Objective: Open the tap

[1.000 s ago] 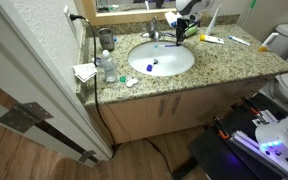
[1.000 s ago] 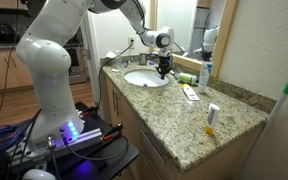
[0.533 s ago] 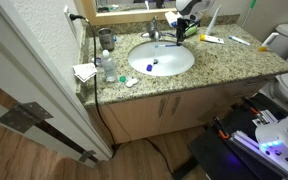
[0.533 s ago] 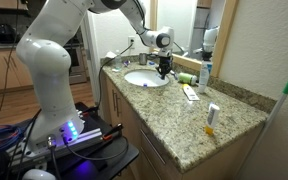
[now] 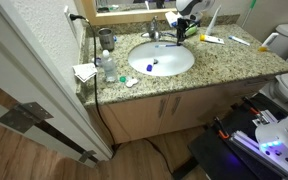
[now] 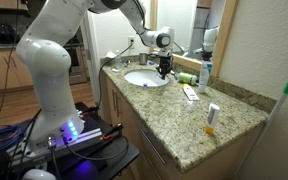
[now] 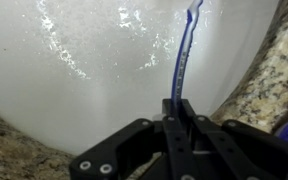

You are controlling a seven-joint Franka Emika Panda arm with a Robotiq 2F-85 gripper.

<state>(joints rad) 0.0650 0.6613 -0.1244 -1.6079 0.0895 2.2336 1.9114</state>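
The chrome tap (image 5: 153, 33) stands at the back rim of the white basin (image 5: 136, 52), small and shiny. My gripper (image 5: 181, 30) hangs over the basin's back edge, to the tap's right in this view, apart from it; it also shows in an exterior view (image 6: 164, 68). In the wrist view my gripper (image 7: 180, 112) is shut on a thin blue toothbrush (image 7: 182, 55) that points up over the white basin (image 7: 74, 60). The tap does not show in the wrist view.
The granite counter (image 5: 234, 62) holds a toothpaste tube (image 5: 211, 39), a metal tumbler, a bottle (image 5: 109, 70) and some paper (image 5: 84, 72). A small blue item (image 5: 152, 66) lies in the basin. A mirror wall stands behind; a toilet (image 5: 284, 42) stands beside the counter.
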